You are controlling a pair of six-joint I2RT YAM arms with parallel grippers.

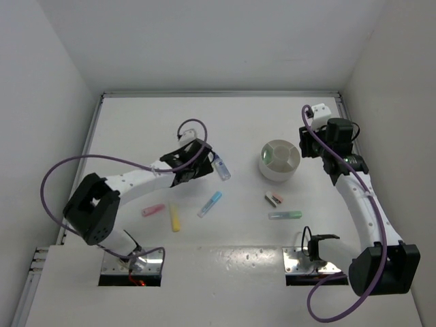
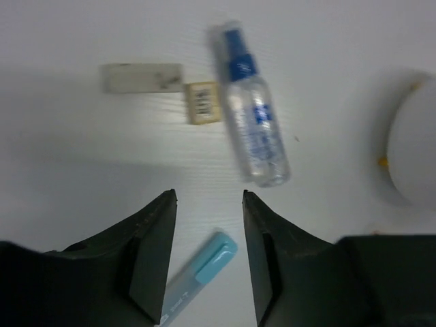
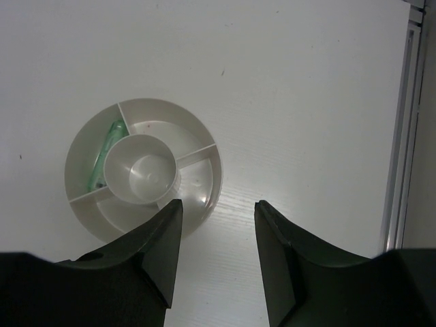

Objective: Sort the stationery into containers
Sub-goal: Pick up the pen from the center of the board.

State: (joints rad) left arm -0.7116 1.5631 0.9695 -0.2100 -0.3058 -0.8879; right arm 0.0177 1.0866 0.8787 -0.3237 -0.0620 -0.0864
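The round white divided dish [image 1: 276, 173] stands right of centre; in the right wrist view [image 3: 219, 165] a green stick [image 3: 105, 155] lies in its left compartment. My right gripper [image 1: 306, 146] [image 3: 218, 208] is open and empty, just beside the dish's right edge. My left gripper [image 1: 206, 161] [image 2: 210, 197] is open and empty above the table. A clear blue-capped bottle [image 1: 221, 167] [image 2: 251, 109] lies just ahead of it, with a tan block [image 2: 202, 102] and a whitish block [image 2: 143, 77] beside it. A blue stick [image 1: 210, 204] [image 2: 201, 276] lies below the left jaws.
A pink stick [image 1: 153, 210] and a yellow stick [image 1: 175, 217] lie at the near left. A green stick [image 1: 285, 215] and two small blocks [image 1: 273, 199] lie in front of the dish. White walls enclose the table on three sides.
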